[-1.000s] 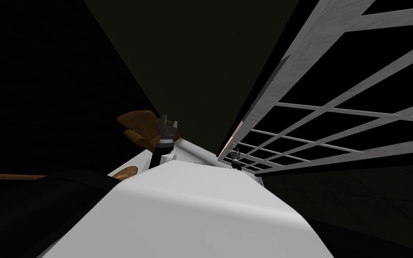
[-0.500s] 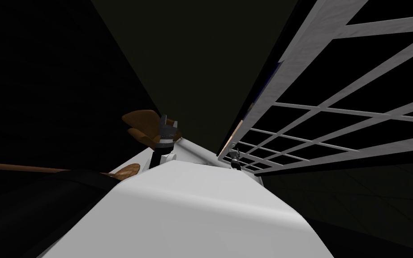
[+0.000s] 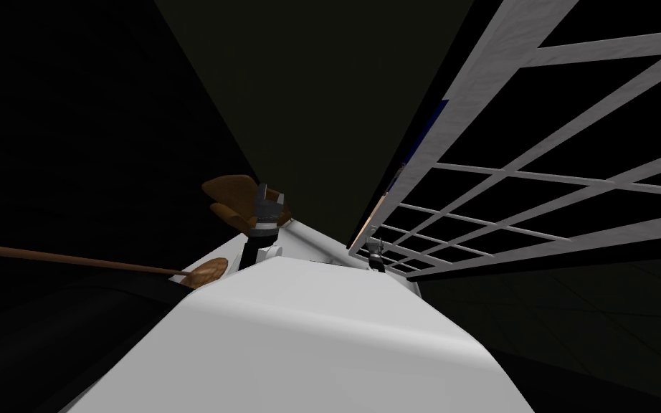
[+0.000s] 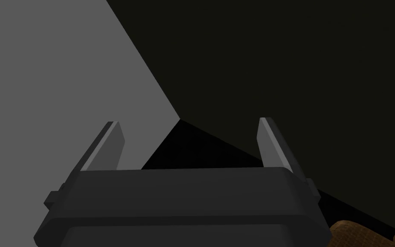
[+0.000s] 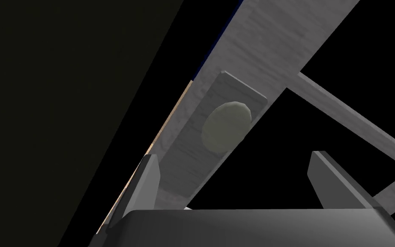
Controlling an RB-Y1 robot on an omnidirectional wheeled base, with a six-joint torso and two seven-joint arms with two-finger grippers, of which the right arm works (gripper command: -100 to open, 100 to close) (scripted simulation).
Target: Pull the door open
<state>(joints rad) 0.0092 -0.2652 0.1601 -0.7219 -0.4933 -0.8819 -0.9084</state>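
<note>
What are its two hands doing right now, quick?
Left gripper: open, holding nothing.
Right gripper: open, empty, facing the round knob.

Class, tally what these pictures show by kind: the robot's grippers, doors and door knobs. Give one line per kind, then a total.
Grippers: 2 (left gripper, right gripper)
Doors: 1 (door)
Knobs: 1 (knob)
Total: 4
</note>
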